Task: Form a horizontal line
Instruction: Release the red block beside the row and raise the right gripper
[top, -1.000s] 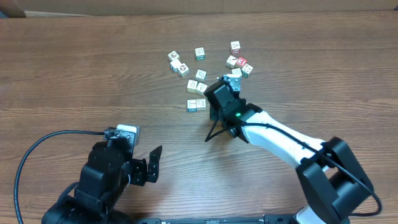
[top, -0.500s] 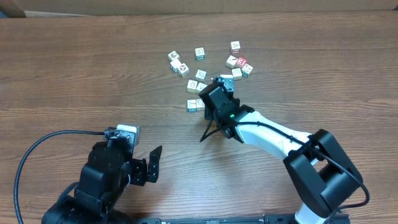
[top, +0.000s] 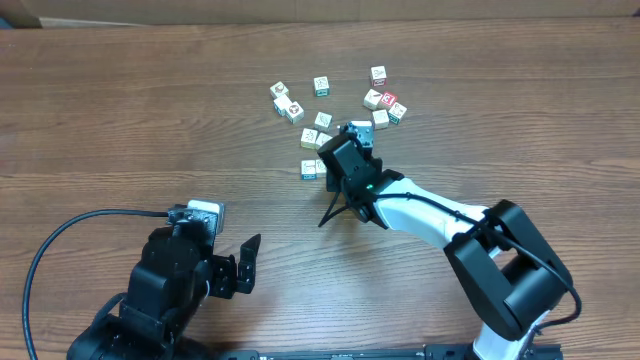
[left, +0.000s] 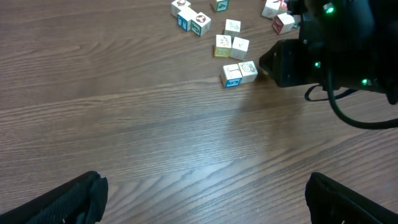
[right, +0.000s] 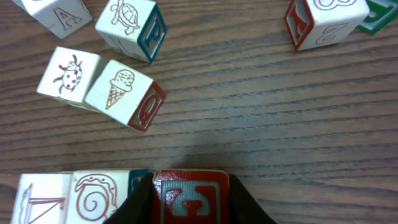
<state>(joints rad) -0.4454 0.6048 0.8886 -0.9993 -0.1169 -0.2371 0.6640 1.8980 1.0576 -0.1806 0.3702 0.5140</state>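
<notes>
The horizontal line is a short row of two cream cubes, sailboat and snail faces up; it shows in the left wrist view and at the bottom left of the right wrist view. My right gripper is shut on a red-faced cube and holds it just right of the snail cube, with the left finger between them. My left gripper is open and empty near the table's front, its fingers at the lower corners of the left wrist view.
Loose cubes lie beyond the row: ladybug, ice cream, turtle and a red-sided one. More are scattered at the back. A black cable trails from the left arm.
My right gripper has moved a little left with the red-faced cube, closer to the two-cube row. The left arm has not moved.
</notes>
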